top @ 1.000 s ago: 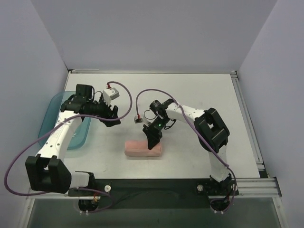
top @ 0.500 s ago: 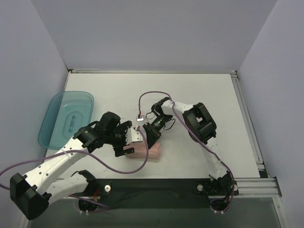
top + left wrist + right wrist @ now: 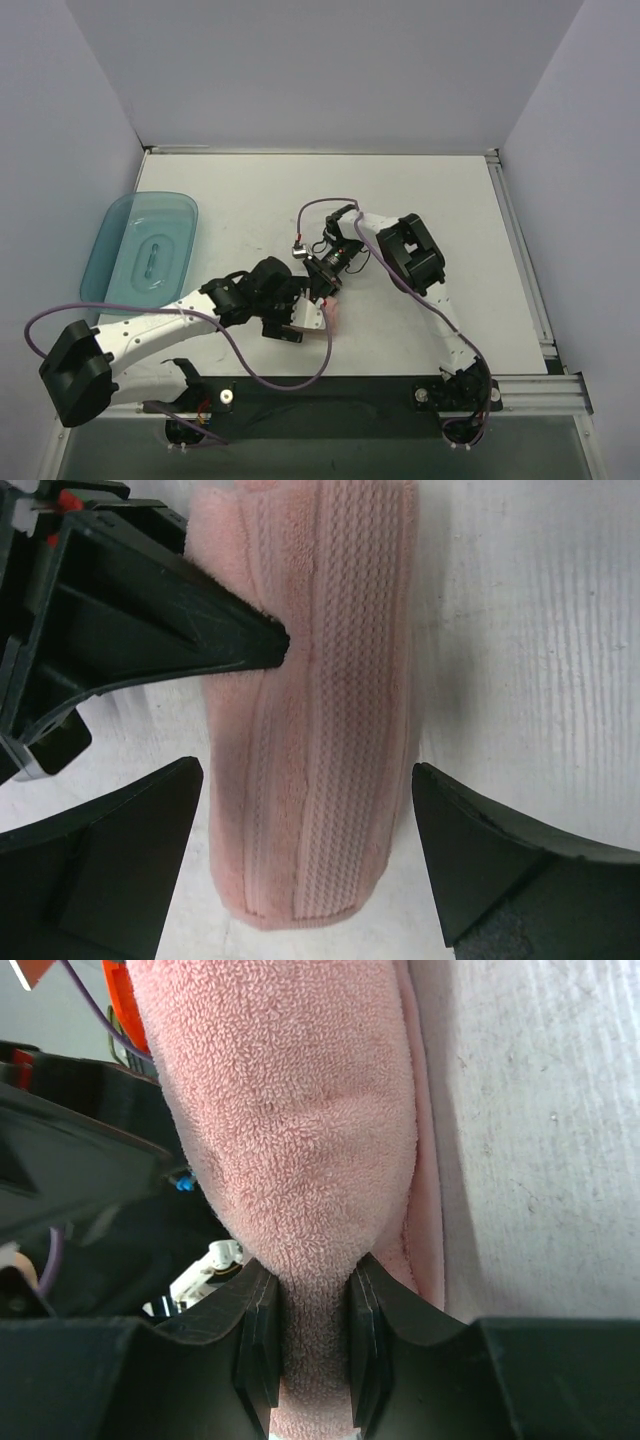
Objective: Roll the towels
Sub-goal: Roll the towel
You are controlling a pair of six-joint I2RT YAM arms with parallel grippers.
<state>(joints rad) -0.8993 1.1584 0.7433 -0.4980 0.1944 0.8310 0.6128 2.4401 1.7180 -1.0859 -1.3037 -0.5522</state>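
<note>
Near the lower middle of the top view, the pink towel (image 3: 332, 318) is lying on the table (image 3: 420, 190) already rolled into a log, so little seems left. At one end the right fingers (image 3: 258, 1345) are pinching it, while the left fingers (image 3: 120, 860) are straddling the roll, spread wide, without touching.

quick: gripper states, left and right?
Left gripper: open, fingers straddling the rolled salmon-pink terry-cloth towel, not clamped on it.
Right gripper: closed, fingers pinching one end of that towel.
</note>
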